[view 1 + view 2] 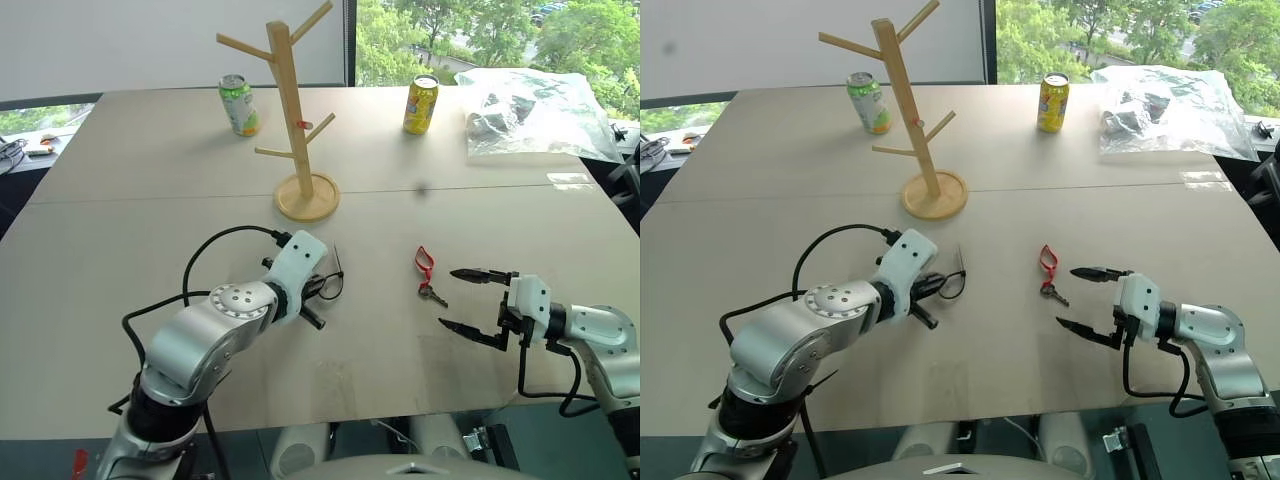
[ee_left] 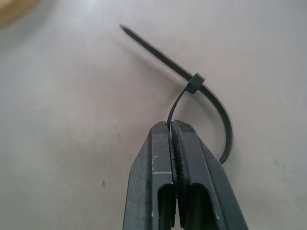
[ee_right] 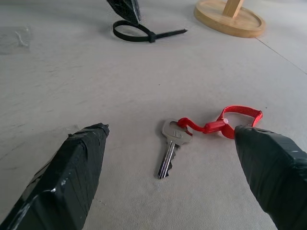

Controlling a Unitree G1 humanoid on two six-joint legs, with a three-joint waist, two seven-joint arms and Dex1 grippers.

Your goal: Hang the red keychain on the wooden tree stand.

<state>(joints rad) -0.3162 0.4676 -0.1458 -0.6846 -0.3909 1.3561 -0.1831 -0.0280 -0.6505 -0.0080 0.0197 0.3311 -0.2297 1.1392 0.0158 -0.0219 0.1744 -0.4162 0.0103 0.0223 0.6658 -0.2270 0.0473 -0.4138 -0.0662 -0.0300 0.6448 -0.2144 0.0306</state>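
Observation:
The red keychain (image 1: 426, 264), a thin red strap loop with a small metal key, lies flat on the table right of centre. My right gripper (image 1: 447, 297) stands open just right of it, one finger on each side of the key (image 3: 169, 145), touching nothing. To the left, my left gripper (image 1: 325, 288) is shut on a black zip-tie loop (image 2: 211, 98), pinching its band at the fingertips just above the table. The wooden tree stand (image 1: 292, 110) rises upright on its round base (image 1: 307, 197) behind both grippers, its pegs bare.
A green can (image 1: 239, 104) stands left of the stand and a yellow can (image 1: 421, 104) right of it, both at the back. A crumpled clear plastic bag (image 1: 530, 110) lies at the far right. A seam crosses the table (image 1: 150, 160) under the stand's base.

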